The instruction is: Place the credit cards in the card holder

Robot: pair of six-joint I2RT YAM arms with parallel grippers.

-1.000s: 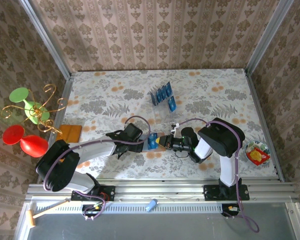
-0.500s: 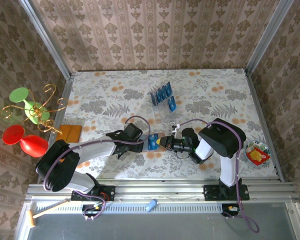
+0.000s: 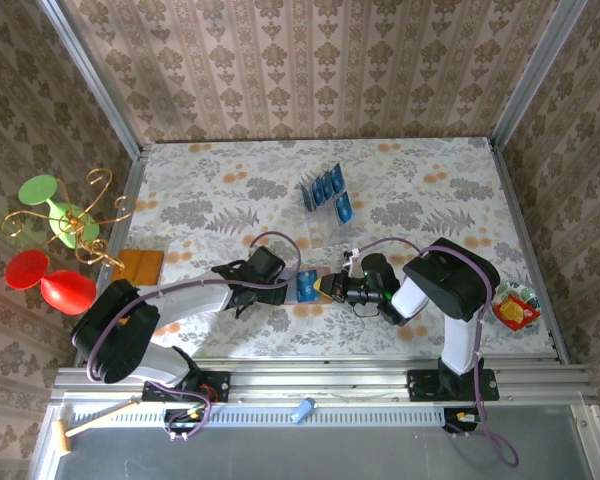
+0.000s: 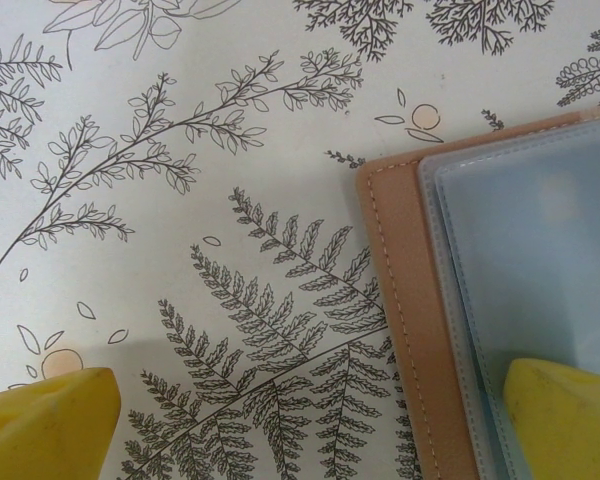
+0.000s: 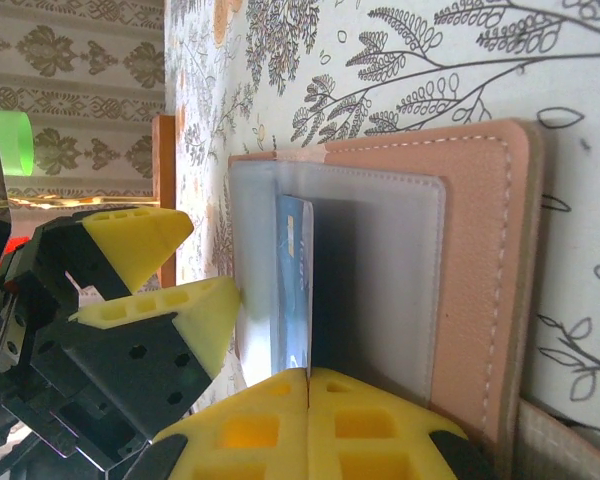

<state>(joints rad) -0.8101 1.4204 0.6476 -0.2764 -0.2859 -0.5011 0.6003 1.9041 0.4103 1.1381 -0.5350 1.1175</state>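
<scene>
The card holder (image 5: 485, 250) lies open on the table, tan outside with a grey inside (image 5: 380, 250). My right gripper (image 5: 308, 378) is shut on one blue credit card (image 5: 294, 290), which lies almost flat with its far end in the grey sleeve. From above, that card (image 3: 306, 285) sits between my right gripper (image 3: 321, 287) and my left gripper (image 3: 291, 284). My left gripper (image 4: 305, 430) is open, and one yellow fingertip (image 4: 565, 415) rests on the grey inside (image 4: 540, 240) by the tan edge (image 4: 392, 300). Several more credit cards (image 3: 325, 188) stand farther back.
Those cards sit in a clear slotted rack (image 3: 325, 225) behind the grippers. A flat orange-brown square (image 3: 140, 265) lies at the table's left edge, beside goblets (image 3: 50, 280) on a gold stand. A bowl of snacks (image 3: 515, 305) sits at the right edge.
My right arm's elbow has shifted slightly to the right. The card and both grippers stay almost where they were.
</scene>
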